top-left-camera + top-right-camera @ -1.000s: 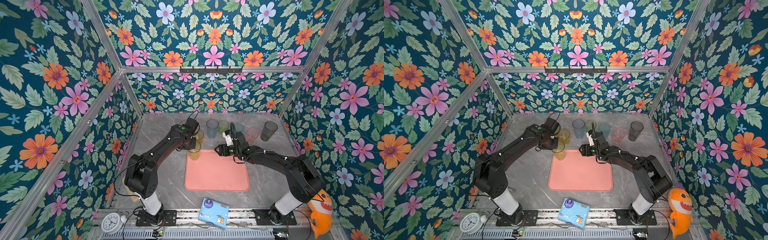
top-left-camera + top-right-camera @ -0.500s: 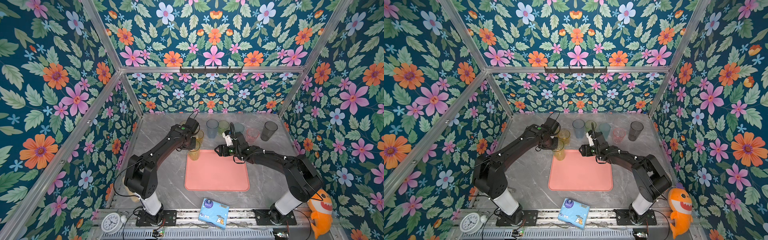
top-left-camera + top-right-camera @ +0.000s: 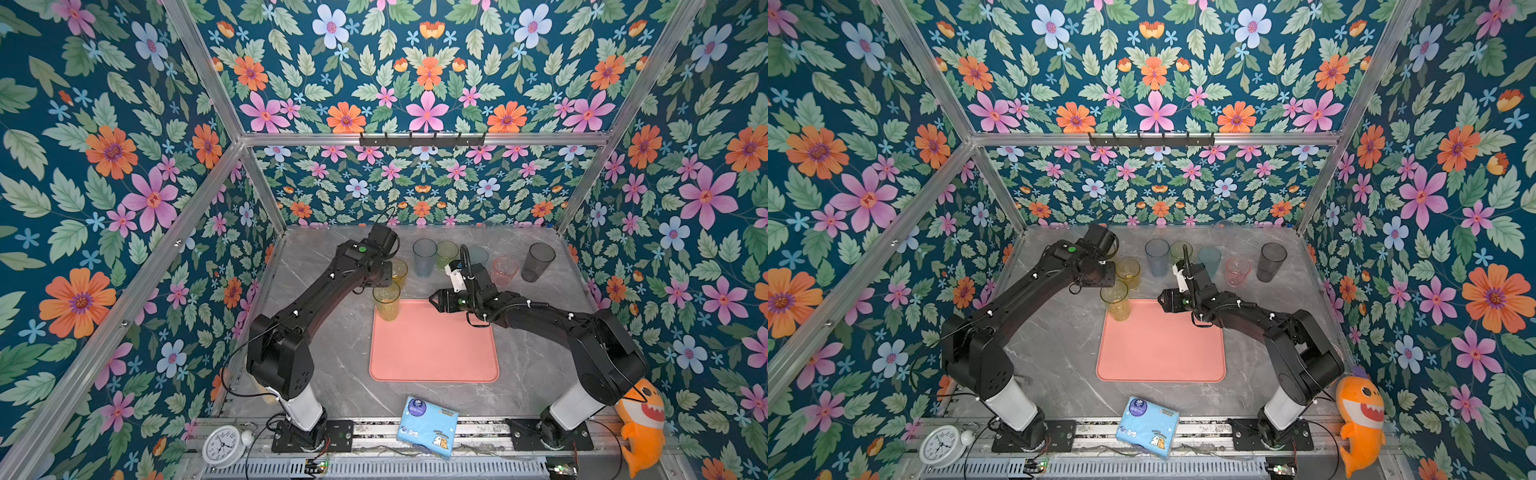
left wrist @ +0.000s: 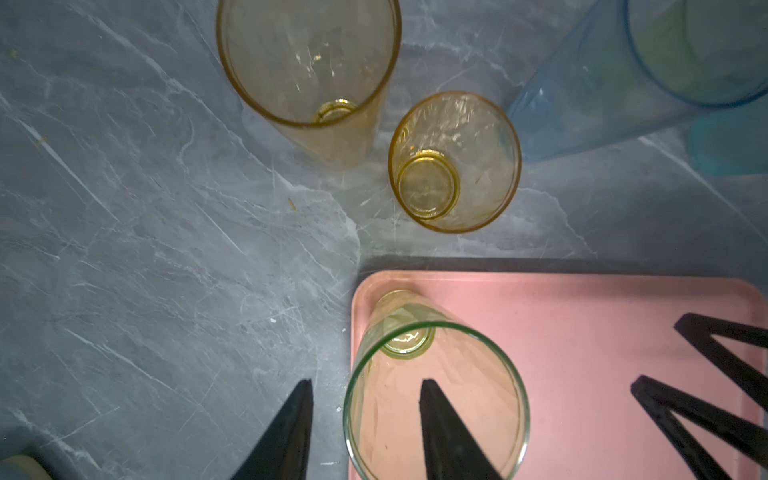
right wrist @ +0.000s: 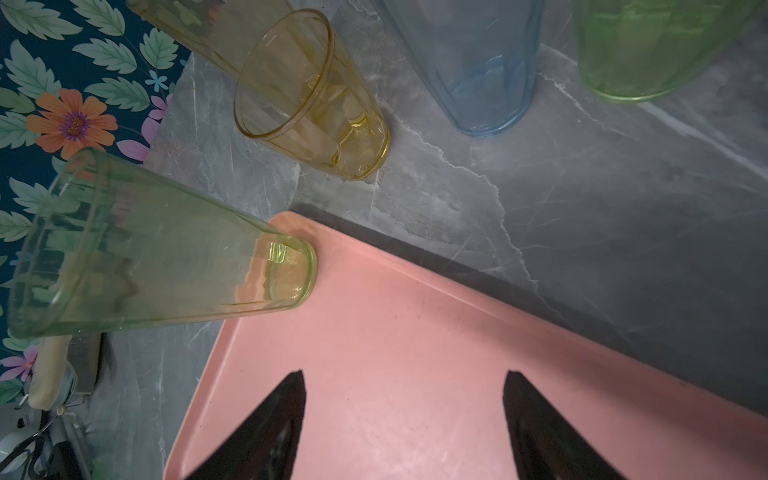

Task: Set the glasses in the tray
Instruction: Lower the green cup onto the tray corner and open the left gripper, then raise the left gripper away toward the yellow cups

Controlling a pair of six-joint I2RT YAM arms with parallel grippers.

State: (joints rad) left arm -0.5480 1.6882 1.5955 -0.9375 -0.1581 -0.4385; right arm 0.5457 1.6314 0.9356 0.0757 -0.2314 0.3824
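The yellow-green glass stands upright in the far left corner of the salmon-pink tray. My left gripper is open right above it. One finger is inside the rim and the other outside, both clear of the glass wall. My right gripper hangs open and empty over the tray's far edge. On the table behind the tray stand a tall amber glass, a short amber, a blue-grey, a green, a teal, a pink and a smoky dark glass.
A light-blue tissue packet lies at the front edge, between a white clock and an orange shark toy. Flowered walls close in the back and both sides. The left arm reaches over the amber glasses.
The left jaws have opened and let go of the yellow-green glass, which stays upright on the tray's corner. The right arm has held still.
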